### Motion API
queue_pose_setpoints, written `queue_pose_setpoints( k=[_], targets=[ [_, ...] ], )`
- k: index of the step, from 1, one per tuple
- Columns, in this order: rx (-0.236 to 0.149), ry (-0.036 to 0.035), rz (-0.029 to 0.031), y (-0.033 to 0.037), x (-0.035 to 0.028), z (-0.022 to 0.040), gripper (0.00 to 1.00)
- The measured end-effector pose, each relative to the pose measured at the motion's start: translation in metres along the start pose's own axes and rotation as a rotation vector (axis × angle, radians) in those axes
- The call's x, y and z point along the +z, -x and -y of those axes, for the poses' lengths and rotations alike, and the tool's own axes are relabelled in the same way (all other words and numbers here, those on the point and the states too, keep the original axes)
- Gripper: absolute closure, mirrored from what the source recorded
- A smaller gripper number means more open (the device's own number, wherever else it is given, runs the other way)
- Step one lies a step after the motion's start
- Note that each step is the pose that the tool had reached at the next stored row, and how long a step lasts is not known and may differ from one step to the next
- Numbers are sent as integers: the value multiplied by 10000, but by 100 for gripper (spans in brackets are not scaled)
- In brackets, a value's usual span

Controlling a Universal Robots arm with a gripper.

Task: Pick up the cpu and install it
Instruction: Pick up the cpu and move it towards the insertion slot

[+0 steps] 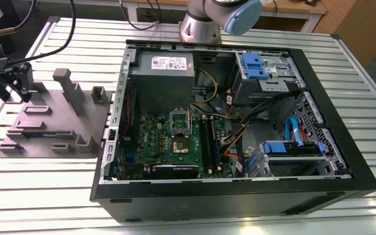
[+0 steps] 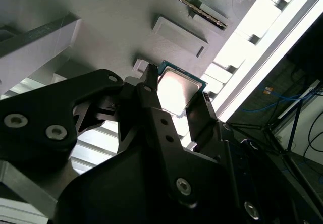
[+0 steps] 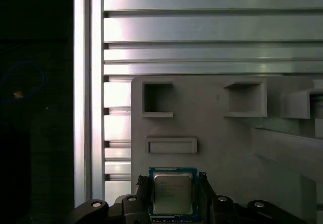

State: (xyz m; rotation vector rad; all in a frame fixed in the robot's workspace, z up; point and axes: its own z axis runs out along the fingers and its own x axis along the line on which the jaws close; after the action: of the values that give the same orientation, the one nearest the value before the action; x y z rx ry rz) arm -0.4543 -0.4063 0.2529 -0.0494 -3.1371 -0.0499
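Note:
The cpu (image 3: 172, 193) is a small square chip with a silver top and a thin blue-green rim, also seen in the second wrist view (image 2: 176, 89). It sits between my gripper's (image 3: 172, 181) black fingers (image 3: 143, 187), which press on its two opposite edges. The chip is at one corner of the grey moulded tray (image 3: 227, 148); I cannot tell whether it rests on the tray or is just off it. In the exterior view my gripper (image 1: 17, 82) hangs over the tray's (image 1: 51, 125) far corner on the exterior view's left. The motherboard socket (image 1: 178, 144) lies open inside the computer case (image 1: 240, 196).
The tray carries upright posts (image 1: 67, 85) and recessed pockets (image 3: 157, 99). A slatted aluminium table (image 1: 37, 196) bears everything. The open case holds a grey power supply (image 1: 165, 66), blue drive brackets (image 1: 253, 63) and loose cables (image 1: 240, 129). The arm's base (image 1: 201, 24) stands behind the case.

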Motion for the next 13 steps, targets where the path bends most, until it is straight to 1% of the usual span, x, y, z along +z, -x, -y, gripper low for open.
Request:
queue_pose_setpoints(
  k=[5, 13],
  targets=[
    [0, 0, 1, 0, -17, -1, 53],
    [-1, 1, 1, 0, -25, -1, 53]
  ],
)
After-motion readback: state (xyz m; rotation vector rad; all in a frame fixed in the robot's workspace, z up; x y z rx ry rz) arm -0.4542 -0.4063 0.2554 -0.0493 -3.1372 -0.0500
